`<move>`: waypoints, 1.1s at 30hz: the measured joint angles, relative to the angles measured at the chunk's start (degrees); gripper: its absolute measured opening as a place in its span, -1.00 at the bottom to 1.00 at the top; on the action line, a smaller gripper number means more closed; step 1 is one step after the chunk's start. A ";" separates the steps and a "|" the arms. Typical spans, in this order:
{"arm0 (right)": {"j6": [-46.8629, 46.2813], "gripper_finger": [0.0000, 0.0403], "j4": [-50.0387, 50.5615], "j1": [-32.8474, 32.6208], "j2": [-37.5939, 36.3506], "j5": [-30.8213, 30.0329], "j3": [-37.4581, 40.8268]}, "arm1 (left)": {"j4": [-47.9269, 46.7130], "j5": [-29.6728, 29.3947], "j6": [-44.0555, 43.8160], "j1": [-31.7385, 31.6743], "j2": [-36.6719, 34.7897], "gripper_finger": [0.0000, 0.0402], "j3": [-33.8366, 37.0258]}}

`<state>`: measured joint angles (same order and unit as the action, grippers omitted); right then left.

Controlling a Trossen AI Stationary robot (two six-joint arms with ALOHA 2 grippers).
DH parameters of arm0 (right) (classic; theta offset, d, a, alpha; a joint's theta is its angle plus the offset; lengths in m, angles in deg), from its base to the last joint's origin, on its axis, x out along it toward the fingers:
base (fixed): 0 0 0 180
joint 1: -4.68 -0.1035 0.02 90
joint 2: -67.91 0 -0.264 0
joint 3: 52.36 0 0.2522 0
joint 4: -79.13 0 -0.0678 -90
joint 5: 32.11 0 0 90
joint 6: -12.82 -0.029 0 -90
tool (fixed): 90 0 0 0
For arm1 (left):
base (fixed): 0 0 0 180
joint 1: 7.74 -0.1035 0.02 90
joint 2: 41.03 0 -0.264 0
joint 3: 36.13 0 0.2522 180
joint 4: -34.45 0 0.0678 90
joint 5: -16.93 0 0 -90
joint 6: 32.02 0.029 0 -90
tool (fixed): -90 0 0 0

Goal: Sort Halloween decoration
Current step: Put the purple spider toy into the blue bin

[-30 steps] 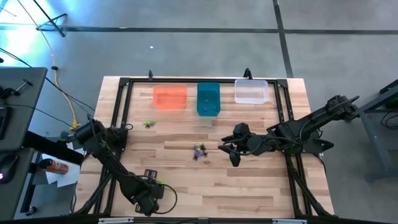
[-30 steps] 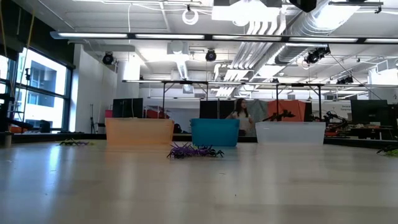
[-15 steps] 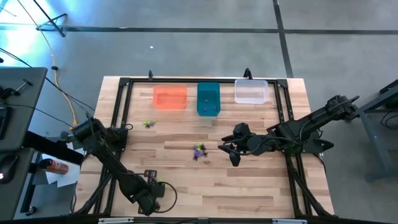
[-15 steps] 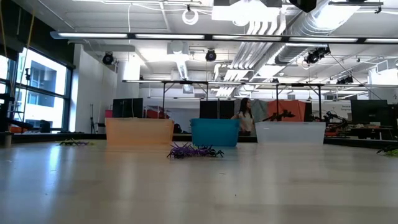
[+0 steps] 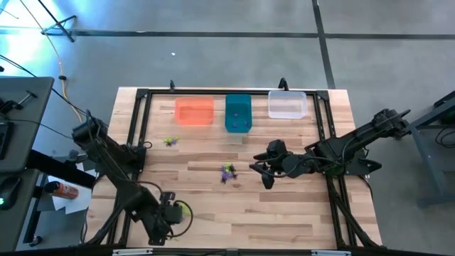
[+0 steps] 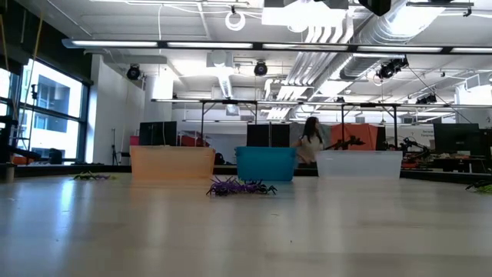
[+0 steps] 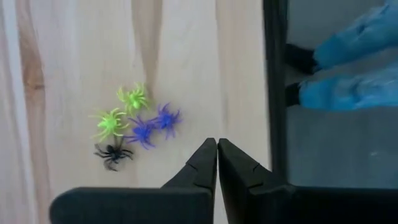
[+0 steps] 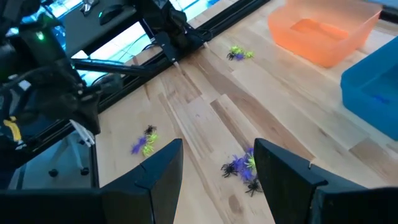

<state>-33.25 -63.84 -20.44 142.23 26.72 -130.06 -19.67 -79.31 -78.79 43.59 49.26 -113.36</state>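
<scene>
The Halloween decoration lies in three small heaps of purple, yellow-green and black spiders. One heap (image 5: 227, 172) sits mid-table, also seen in the low view (image 6: 240, 187), and lies just ahead of my open right gripper (image 5: 259, 175) (image 8: 217, 158). A second heap (image 5: 169, 141) (image 8: 239, 55) lies near the orange bin. A third heap (image 5: 182, 208) (image 7: 134, 121) lies at the near left, just beyond my shut left gripper (image 5: 169, 213) (image 7: 217, 146), which points down at the table and holds nothing.
The orange bin (image 5: 194, 112), the teal bin (image 5: 238, 112) and the clear bin (image 5: 287, 104) stand in a row along the far edge. A black frame rail (image 7: 273, 93) runs close beside my left gripper. A person (image 6: 310, 146) moves in the room beyond the bins.
My left arm's elbow has swung out toward the table's left edge, and its gripper has risen near the near edge, uncovering the yellow-green spiders beside it. The right arm has kept still. The person behind the bins has walked to the right.
</scene>
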 joint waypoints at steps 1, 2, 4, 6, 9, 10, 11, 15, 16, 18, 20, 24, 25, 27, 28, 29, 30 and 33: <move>-0.13 -0.04 0.02 0.00 0.00 -0.16 0.00 | -0.33 -0.07 1.00 -0.02 0.74 -0.94 0.00; -0.16 -0.04 0.02 0.00 0.00 -0.17 0.00 | -0.87 -0.07 2.34 -0.05 1.78 -0.91 0.00; -0.19 -0.04 0.02 0.00 0.00 -0.19 0.00 | -1.93 0.27 5.65 -0.09 4.22 -0.81 0.02; -0.20 -0.04 0.02 0.00 0.00 -0.19 0.00 | -1.58 1.48 9.27 -0.41 6.90 -0.67 0.00; -0.41 -0.04 -0.02 0.00 0.00 -0.34 0.00 | -1.41 2.24 11.89 -1.28 10.58 -0.42 0.02; -0.45 -0.04 -0.09 0.00 0.00 -0.34 0.00 | -1.30 2.22 11.98 -1.70 11.65 -0.34 0.00; -0.54 -0.04 -0.19 0.00 0.00 -0.34 0.00 | -1.31 2.16 12.24 -2.13 12.53 -0.26 0.01; -1.96 -0.04 0.02 0.00 0.00 -0.34 0.00 | -0.58 2.13 12.39 -3.54 14.95 -0.04 0.00; -2.00 -0.04 0.02 0.00 0.00 -0.36 0.00 | 0.15 2.13 12.44 -3.70 15.09 -0.01 -0.03; -2.03 -0.04 0.04 0.00 0.00 -0.37 0.00 | 1.52 2.13 12.60 -3.80 15.24 0.02 -0.07; -2.09 -0.04 0.02 0.00 0.00 -0.36 0.00 | 2.20 2.29 12.99 -3.77 14.77 0.02 -0.07; -2.12 -0.04 0.02 0.00 0.00 -0.37 0.00 | 1.79 1.58 13.00 -3.32 12.38 -0.02 -0.04; -2.12 -0.04 0.03 0.00 0.00 -0.37 0.00 | 1.47 0.87 13.12 -3.15 11.73 -0.03 -0.04; -2.12 -0.04 0.02 0.00 0.00 -0.44 0.00 | 1.20 -0.20 13.84 -2.93 10.92 -0.06 -0.04; -2.12 -0.04 0.02 0.00 0.00 -0.78 0.00 | 1.43 -0.41 14.17 -2.83 10.63 -0.07 -0.04; -2.12 -0.04 0.02 0.00 0.00 -0.94 0.00 | 1.93 -0.38 14.59 -2.79 10.43 -0.09 -0.04; -2.12 -0.04 0.02 0.00 0.00 -1.26 0.00 | 2.60 -0.20 15.15 -2.71 10.35 -0.10 -0.04; -2.68 -0.04 0.06 0.00 0.00 -1.97 0.00 | 4.17 1.01 17.67 -2.17 11.07 -0.15 -0.04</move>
<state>-35.92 -63.78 -20.44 142.23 24.75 -130.06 -15.49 -78.29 -61.12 41.42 60.34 -113.40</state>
